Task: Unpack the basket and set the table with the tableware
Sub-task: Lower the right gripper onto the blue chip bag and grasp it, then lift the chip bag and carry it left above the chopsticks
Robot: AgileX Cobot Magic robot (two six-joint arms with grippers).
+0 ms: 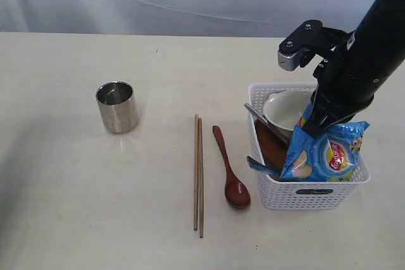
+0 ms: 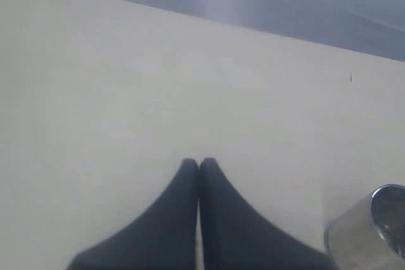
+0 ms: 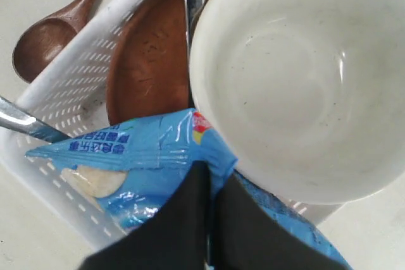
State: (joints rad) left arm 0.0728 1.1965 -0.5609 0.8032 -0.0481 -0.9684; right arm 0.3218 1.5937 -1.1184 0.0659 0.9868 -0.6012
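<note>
Right gripper: pinched on packet, near middle of basket.
Left gripper: closed, empty, above table.
Cup: 9 o'clock of basket.

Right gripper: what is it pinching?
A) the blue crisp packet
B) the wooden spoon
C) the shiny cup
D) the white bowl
A: the right gripper is shut on an edge of the blue crisp packet; the cup and spoon lie apart on the table, and the bowl sits beside the packet in the basket.
</note>
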